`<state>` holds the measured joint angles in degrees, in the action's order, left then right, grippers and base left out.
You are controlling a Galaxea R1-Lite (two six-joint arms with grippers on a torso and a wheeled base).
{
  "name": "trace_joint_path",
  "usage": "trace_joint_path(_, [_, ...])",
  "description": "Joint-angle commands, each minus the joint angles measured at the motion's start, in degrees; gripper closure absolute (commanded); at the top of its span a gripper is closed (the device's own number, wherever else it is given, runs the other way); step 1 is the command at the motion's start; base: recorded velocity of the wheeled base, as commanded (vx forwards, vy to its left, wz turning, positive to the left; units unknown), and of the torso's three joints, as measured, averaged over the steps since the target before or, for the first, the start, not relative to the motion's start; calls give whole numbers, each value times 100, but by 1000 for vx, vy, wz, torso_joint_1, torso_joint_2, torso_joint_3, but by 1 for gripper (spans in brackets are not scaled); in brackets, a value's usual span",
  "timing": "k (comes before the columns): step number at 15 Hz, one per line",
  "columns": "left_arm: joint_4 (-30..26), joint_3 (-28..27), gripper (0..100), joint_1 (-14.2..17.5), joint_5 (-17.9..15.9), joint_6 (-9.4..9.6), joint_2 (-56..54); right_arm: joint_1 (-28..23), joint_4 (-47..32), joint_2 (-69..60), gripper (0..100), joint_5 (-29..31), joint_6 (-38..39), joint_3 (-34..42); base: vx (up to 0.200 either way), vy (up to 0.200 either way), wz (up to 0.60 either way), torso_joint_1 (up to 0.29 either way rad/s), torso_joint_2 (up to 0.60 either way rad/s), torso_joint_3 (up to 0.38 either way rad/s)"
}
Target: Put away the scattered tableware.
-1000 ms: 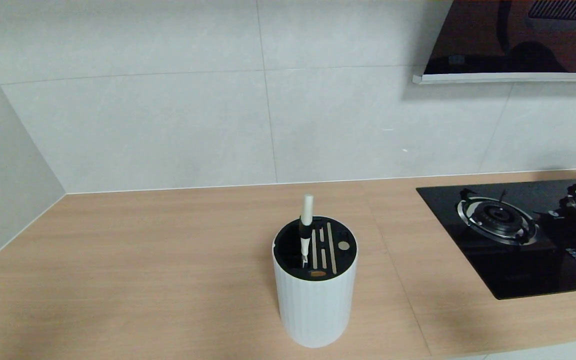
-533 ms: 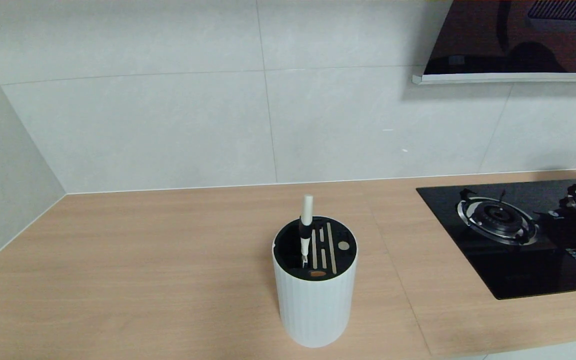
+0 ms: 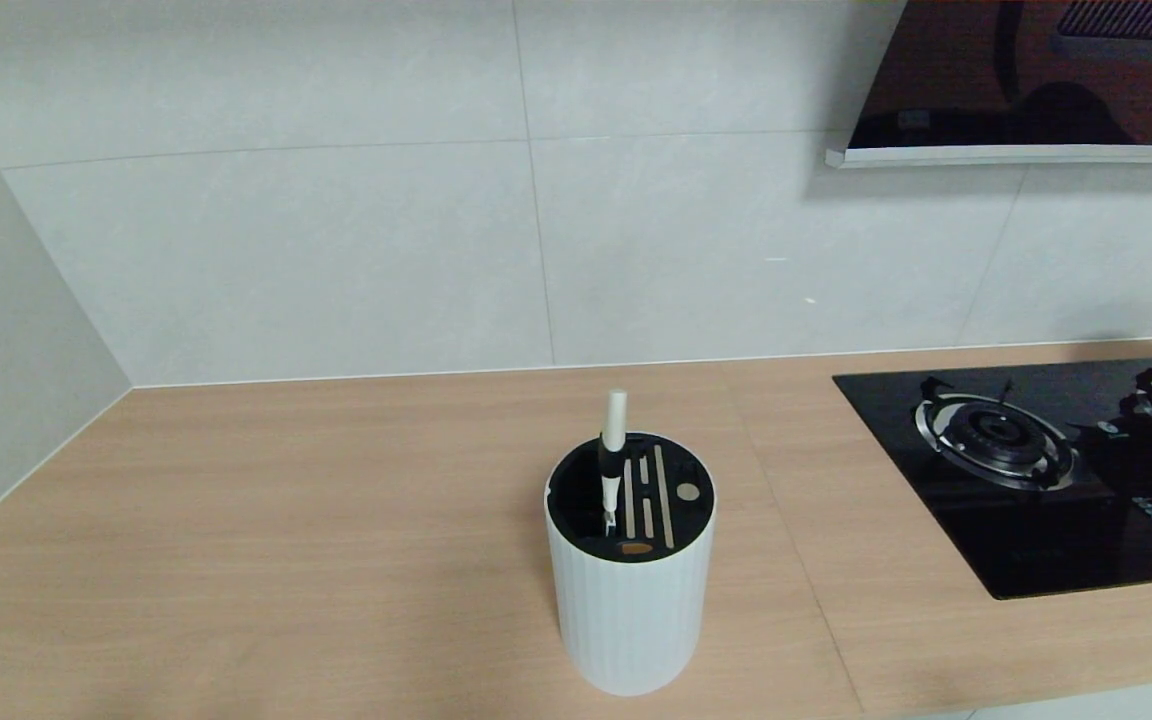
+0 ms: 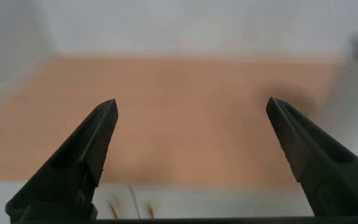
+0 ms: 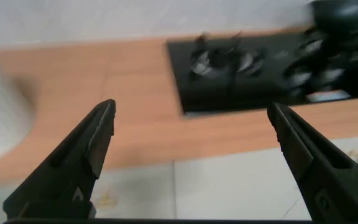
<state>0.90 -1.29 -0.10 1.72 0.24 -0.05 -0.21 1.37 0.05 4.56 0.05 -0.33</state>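
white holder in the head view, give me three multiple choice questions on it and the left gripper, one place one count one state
1. Where does the white holder stand?
A. in a sink
B. on the wooden counter
C. on a shelf
2. How many utensils stand in it?
A. none
B. one
C. three
3. How is the left gripper?
A. open
B. shut on a spoon
C. shut on nothing
Answers: 1 B, its base rests on the counter; 2 B, a single white-handled utensil sticks up from it; 3 A, its jaws stand wide apart with nothing between.
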Motion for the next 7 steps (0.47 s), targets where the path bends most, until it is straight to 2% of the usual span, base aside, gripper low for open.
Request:
trace_joint_path(1, [-90, 129, 0, 1, -374, 125, 14, 3, -198, 13, 0, -201, -22, 15, 0, 0, 0, 0, 0, 0])
trace_joint_path(7, [-90, 129, 0, -8, -348, 11, 14, 3, -163, 4, 0, -289, -22, 24, 0, 0, 0, 0, 0, 0])
